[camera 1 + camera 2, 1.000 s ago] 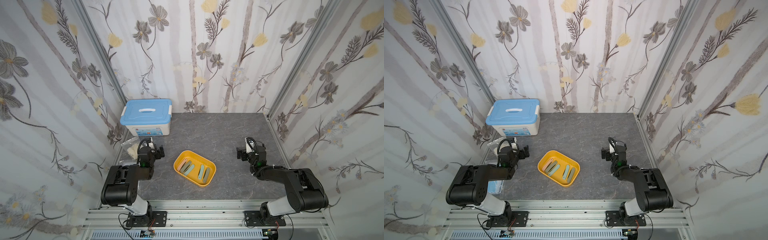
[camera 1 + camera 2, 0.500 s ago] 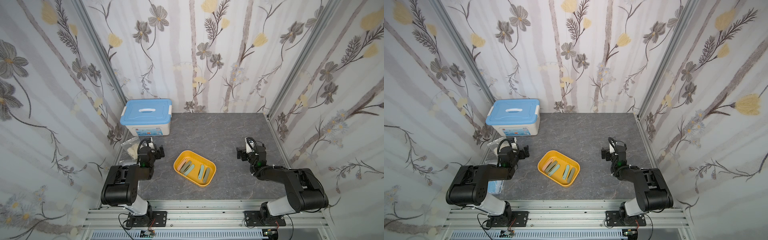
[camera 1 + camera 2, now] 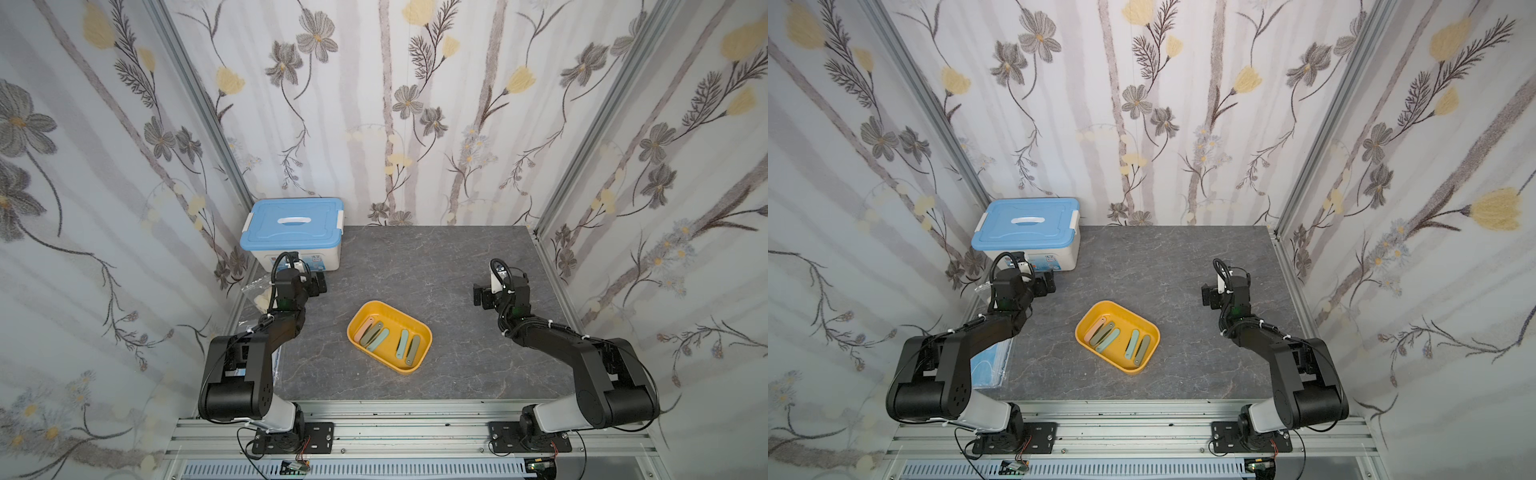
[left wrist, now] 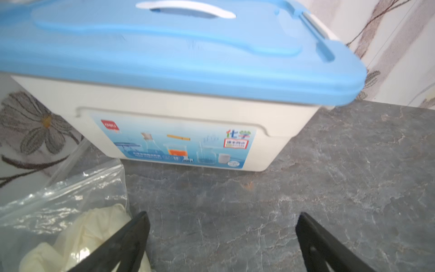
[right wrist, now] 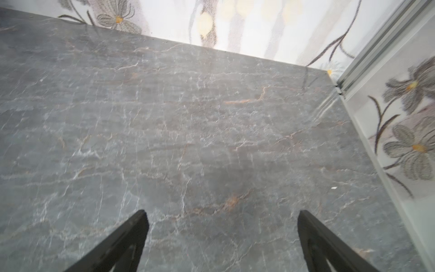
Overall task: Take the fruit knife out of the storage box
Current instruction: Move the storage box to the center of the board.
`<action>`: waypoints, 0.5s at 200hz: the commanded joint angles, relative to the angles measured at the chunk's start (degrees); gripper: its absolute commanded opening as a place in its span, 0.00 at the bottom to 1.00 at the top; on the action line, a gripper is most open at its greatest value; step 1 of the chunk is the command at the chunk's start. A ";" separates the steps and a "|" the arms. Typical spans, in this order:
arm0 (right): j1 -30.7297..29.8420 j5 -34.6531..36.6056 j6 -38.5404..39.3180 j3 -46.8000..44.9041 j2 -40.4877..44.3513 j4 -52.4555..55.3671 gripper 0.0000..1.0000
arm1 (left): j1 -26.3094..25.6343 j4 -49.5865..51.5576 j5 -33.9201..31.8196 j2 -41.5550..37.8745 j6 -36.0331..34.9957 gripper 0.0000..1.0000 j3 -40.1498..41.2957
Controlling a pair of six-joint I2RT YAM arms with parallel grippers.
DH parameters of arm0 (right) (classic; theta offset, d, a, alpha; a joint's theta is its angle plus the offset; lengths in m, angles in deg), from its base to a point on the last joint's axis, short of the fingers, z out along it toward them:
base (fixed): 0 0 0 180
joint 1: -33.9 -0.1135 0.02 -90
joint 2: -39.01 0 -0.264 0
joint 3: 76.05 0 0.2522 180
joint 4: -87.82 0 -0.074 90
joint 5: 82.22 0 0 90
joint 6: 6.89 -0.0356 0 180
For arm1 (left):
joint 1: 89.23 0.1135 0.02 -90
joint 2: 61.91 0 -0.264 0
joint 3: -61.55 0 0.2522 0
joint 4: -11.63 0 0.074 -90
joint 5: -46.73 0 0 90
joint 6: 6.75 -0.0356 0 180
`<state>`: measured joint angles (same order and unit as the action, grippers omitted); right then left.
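The left hand (image 4: 223, 214) is spread wide with nothing between its fingers. It hovers over the bench (image 4: 329, 188) just in front of the blue-lidded white box (image 4: 179, 110). One finger (image 4: 131, 235) shows against a clear zip bag (image 4: 70, 202) of cream gloves, but whether they touch cannot be told. The right hand (image 5: 221, 212) is just as wide open and empty, over bare grey marble-patterned bench near the right wall. The white box carries a pale blue label (image 4: 174, 143) picturing a flask, beakers and other lab glassware. On the label, the white lettering on a small red logo patch (image 4: 109, 126) is too blurred to read. Two large characters (image 4: 237, 134) look like 化学, and the red-framed line beneath them is illegible. In both top views the storage box (image 3: 395, 322) (image 3: 1121, 322), a mustard-yellow tray, sits near the bench's middle between the two arms and well apart from both hands. Five slim fruit knives (image 3: 372, 334) lie inside it in pink, olive and pale teal. A blue packet (image 3: 988, 365) lies under the left arm at the bench edge.
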<state>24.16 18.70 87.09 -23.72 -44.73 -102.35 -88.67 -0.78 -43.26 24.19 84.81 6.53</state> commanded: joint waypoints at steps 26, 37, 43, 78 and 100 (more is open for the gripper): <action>-11.28 14.30 0.92 17.20 -2.19 27.99 1.00 | -2.88 27.95 -4.92 -4.13 3.13 1.00 -8.93; -14.44 15.44 -0.66 22.21 -3.18 34.91 1.00 | -4.72 32.66 -5.29 -6.03 4.02 1.00 -10.41; -15.82 15.88 -2.21 25.04 -3.73 38.49 1.00 | -5.74 35.33 -4.79 -7.06 4.54 1.00 -11.25; -23.28 7.96 -16.49 40.66 -6.45 59.59 1.00 | -11.97 51.48 -8.62 -13.27 12.20 1.00 -14.87; -28.52 -0.14 -24.40 45.06 -6.92 65.22 0.94 | -14.28 58.26 -7.69 -19.24 20.67 1.00 -13.36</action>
<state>-0.32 28.27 74.46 18.22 -51.25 -51.40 -101.21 44.16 -49.57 9.31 95.04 -7.67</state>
